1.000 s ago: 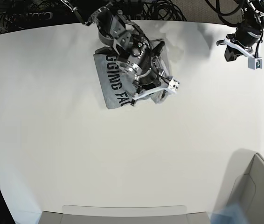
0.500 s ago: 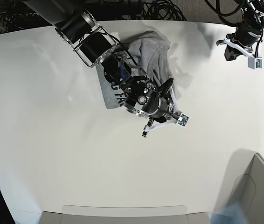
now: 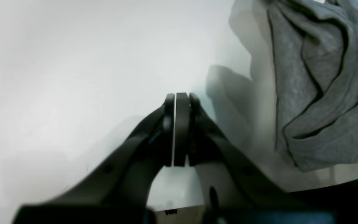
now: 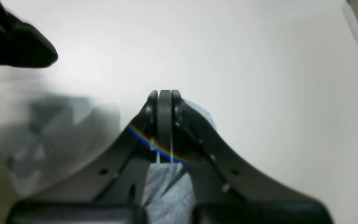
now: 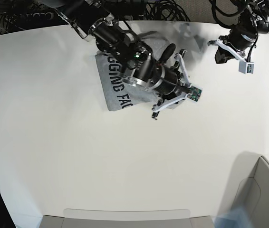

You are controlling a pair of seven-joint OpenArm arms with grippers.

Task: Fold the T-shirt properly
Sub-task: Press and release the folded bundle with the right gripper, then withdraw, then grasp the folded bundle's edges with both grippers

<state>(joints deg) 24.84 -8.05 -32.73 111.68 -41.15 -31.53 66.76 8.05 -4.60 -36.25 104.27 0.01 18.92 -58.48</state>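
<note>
a: which step is in hand?

b: i'm judging it as late in the fold. the t-shirt (image 5: 120, 88) is lying as a compact packet near the far edge of the white counter (image 5: 77, 161), lettering facing up on its left part, while the side toward the left arm is bunching into loose ridges in the left wrist view (image 3: 318, 81).

a: what are the hands doing?

b: the right hand (image 5: 184, 95) is hanging over the packet's right edge with its fingers pressed together; grey cloth is showing just behind the fingers in its wrist view (image 4: 165, 124), but i can't tell whether any of it is pinched. the left hand (image 5: 229, 47) is sitting well apart near the far right corner, fingers together (image 3: 179, 130), gripping nothing.

a: and the next move?

b: probably flattening that rumpled side: a hand needs to be opening, coming down on the raised folds and smoothing or tucking them so the packet's edges are squaring up.

a: counts?

b: one garment, two arms, two hands, and parts of two grey bins (image 5: 258, 194) showing, at the near right corner and the middle of the near edge.
</note>
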